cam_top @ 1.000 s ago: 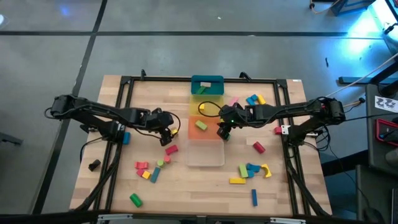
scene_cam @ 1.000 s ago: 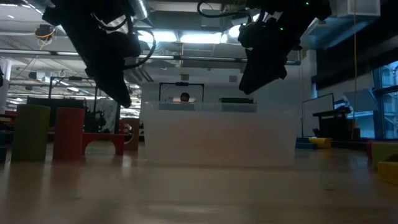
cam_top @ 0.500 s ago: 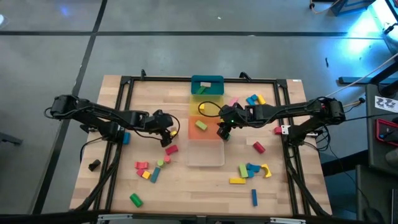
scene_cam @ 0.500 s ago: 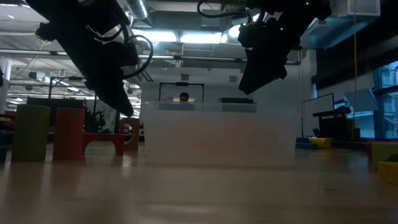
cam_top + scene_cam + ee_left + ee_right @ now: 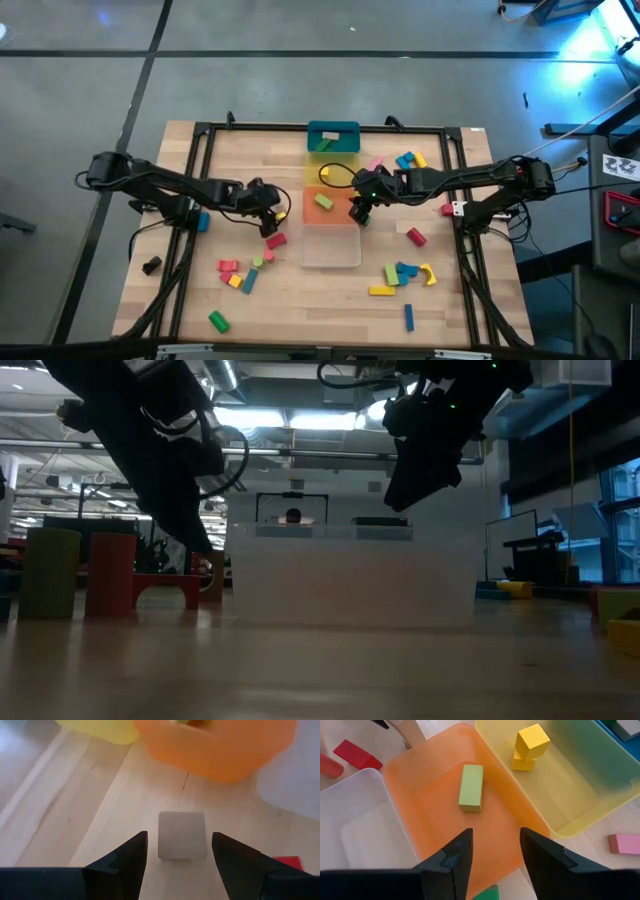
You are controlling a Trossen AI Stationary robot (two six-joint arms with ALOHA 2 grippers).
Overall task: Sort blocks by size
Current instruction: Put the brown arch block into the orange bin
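Observation:
A tan cube [image 5: 181, 827] rests flat on the table just left of the orange bin [image 5: 220, 745]. My left gripper [image 5: 180, 837] is open, one finger on either side of the cube without touching it; it also shows in the high view [image 5: 268, 217] and low over the table in the low view [image 5: 205, 550]. My right gripper [image 5: 496, 832] is open, above the right edge of the orange bin [image 5: 325, 200]. That bin holds a green bar [image 5: 471, 787]. A bit of green [image 5: 487, 894] shows low between the right fingers; whether they touch it I cannot tell.
Teal [image 5: 333, 135], yellow [image 5: 320, 160], orange and clear [image 5: 330, 245] bins stand in a row down the table's middle. Yellow blocks [image 5: 530, 747] lie in the yellow bin. Loose blocks lie near left [image 5: 245, 272], near right [image 5: 405, 275] and far right [image 5: 405, 160]. A red block [image 5: 276, 241] lies beside the left gripper.
My left gripper has gone down toward the table, closing on the tan cube, its fingers still open.

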